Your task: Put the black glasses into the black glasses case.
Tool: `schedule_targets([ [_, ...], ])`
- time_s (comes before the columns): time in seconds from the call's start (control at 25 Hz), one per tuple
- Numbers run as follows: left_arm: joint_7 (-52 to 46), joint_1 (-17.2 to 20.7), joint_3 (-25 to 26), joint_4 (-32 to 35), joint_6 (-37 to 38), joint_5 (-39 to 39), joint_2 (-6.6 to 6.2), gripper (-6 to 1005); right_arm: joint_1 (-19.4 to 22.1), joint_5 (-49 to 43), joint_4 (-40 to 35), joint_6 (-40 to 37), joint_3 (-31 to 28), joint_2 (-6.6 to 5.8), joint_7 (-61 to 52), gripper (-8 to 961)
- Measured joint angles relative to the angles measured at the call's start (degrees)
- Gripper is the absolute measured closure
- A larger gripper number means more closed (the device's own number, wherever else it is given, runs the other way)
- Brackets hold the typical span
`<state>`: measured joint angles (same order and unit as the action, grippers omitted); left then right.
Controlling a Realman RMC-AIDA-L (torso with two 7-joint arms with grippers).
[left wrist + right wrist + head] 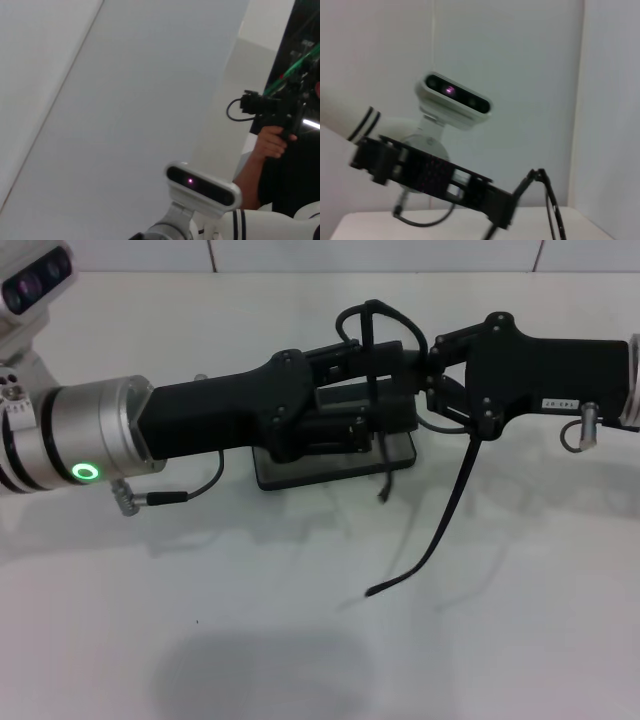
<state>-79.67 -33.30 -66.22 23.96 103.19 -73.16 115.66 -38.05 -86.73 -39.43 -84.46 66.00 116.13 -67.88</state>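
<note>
While the left gripper (400, 375) and right gripper (432, 380) meet tip to tip, only the right is pinched on the black glasses (385, 340) between them, one temple dangling below the right. Directly beneath lies the black glasses case (400, 455). Light, thin, fragile frame: best gripped gently at the bridge.

You won't find readable text here: the small white label (558, 402) on the right end effector (437, 368), at about two o'clock in the head view, carries characters too small to read.
</note>
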Motion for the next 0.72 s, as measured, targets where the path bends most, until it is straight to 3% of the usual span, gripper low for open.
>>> schedule_targets([
  [0.72,-0.12,-0.41,-0.23,0.04,-0.27,-0.07,0.6,124,0.3,0.17,0.16,-1.64,0.98,-0.09,0.03,850],
])
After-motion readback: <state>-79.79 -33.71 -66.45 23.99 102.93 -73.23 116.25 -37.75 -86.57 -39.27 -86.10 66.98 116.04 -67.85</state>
